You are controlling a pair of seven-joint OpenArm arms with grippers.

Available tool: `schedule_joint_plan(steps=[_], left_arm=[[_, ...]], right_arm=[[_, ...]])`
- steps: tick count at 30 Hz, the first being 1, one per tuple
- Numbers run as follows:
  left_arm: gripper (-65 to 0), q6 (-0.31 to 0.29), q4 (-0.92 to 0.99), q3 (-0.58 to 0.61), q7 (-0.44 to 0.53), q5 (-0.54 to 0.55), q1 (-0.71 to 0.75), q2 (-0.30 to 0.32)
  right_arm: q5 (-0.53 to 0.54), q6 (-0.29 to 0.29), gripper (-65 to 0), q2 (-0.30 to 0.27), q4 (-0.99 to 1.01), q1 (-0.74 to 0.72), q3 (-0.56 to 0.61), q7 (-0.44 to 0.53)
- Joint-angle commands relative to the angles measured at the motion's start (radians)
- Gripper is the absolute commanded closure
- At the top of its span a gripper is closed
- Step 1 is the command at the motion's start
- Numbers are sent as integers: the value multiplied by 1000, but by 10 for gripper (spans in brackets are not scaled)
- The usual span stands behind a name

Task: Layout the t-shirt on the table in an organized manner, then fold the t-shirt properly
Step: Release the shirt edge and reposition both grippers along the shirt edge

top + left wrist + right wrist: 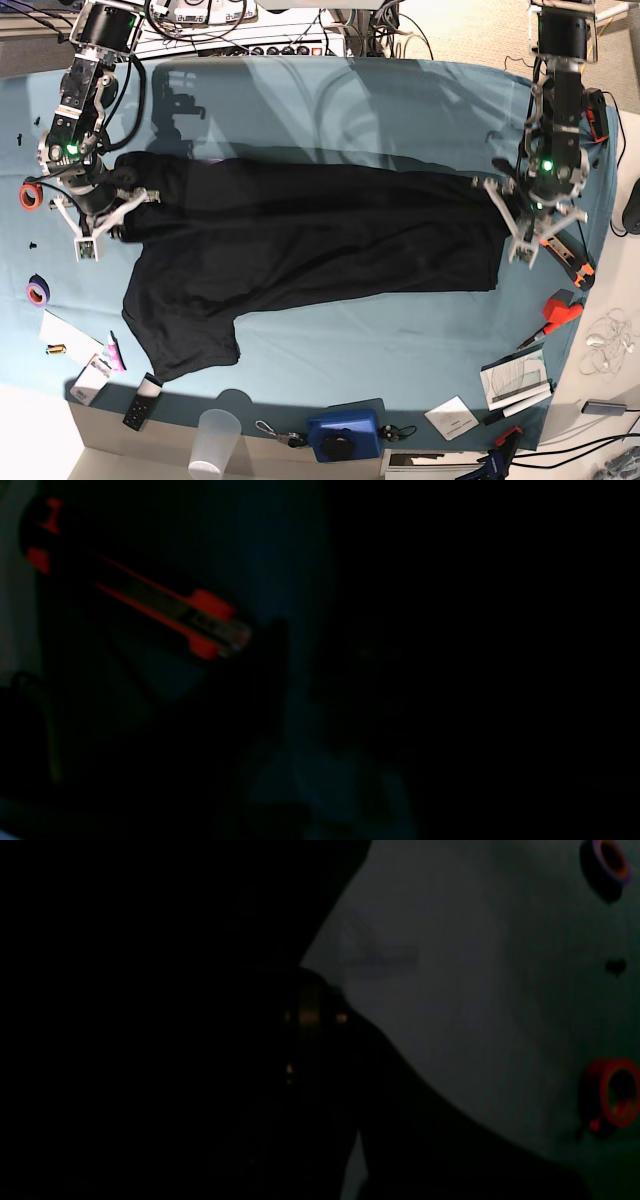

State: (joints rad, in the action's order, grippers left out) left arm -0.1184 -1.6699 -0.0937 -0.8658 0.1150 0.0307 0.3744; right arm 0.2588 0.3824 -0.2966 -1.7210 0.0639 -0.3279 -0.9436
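The black t-shirt (300, 240) lies stretched sideways across the teal table (400, 110), with one sleeve hanging toward the near left. At the shirt's left end my right gripper (100, 225) is shut on bunched fabric. In the right wrist view dark cloth (150, 1040) fills most of the picture. My left gripper (525, 240) stands at the shirt's right edge with its white fingers apart, and the edge beside it lies flat. The left wrist view is too dark to show the fingers.
An orange-and-black utility knife (575, 265) (150, 595) lies just right of the left gripper, with a red-handled tool (560, 310) nearer. A red tape roll (30, 195) (612, 1092) and a purple one (38, 292) sit at the left edge. A plastic cup (215, 440), a blue box (345, 435) and papers (515, 380) line the near edge.
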Motion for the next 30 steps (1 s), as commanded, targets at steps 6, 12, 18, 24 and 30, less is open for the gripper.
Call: schedule_joint_plan(steps=[6, 12, 18, 24, 30], left_arm=[[-346, 106, -51, -7, 36, -8, -31, 14], [-346, 149, -190, -8, -104, -73, -50, 14], [-346, 165, -257, -8, -137, -114, 12, 13], [-346, 140, -233, -7, 1, -57, 39, -10], [-346, 76, -179, -7, 71, -84, 38, -11]], right_arm=[[2, -10, -139, -54, -30, -33, -9, 37], [93, -16, -139, -69, -114, -106, -96, 53], [168, -12, -139, -69, -125, -114, -193, 10], [166, 62, -141, -69, -115, -92, -180, -66], [163, 62, -141, -69, -116, -77, -161, -45]])
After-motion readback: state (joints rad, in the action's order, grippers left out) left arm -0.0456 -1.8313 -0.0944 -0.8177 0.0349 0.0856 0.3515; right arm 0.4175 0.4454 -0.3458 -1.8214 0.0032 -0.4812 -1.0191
